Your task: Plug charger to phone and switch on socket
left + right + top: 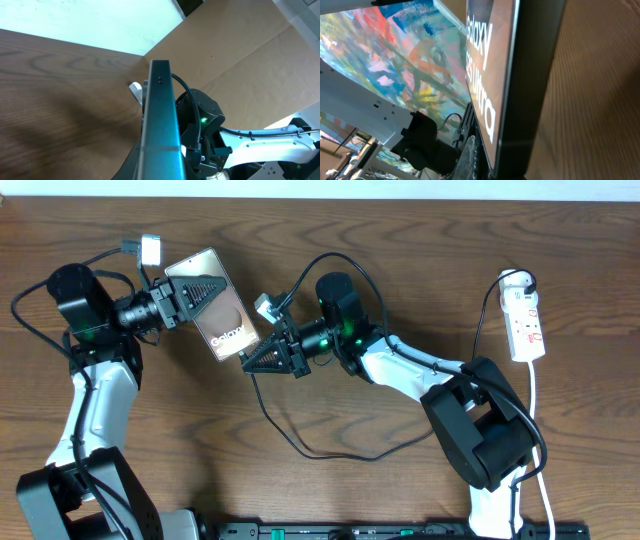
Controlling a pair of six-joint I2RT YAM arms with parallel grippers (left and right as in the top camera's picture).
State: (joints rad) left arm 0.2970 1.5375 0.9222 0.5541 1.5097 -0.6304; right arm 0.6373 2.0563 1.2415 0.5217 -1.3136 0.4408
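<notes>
With the left hand (pixel 178 302) clamped on the phone (pixel 222 315), tilted above the surface (pixel 400 240), and the right hand (pixel 255 360) closed, apparently on the charger (pixel 290 438), at its lower edge, insertion should be square and slow, without side-loading.

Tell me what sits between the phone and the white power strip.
Overhead view: the right gripper by the phone, the right arm behind it, a thin black cable, then mostly bare wood up to the power strip.
</notes>
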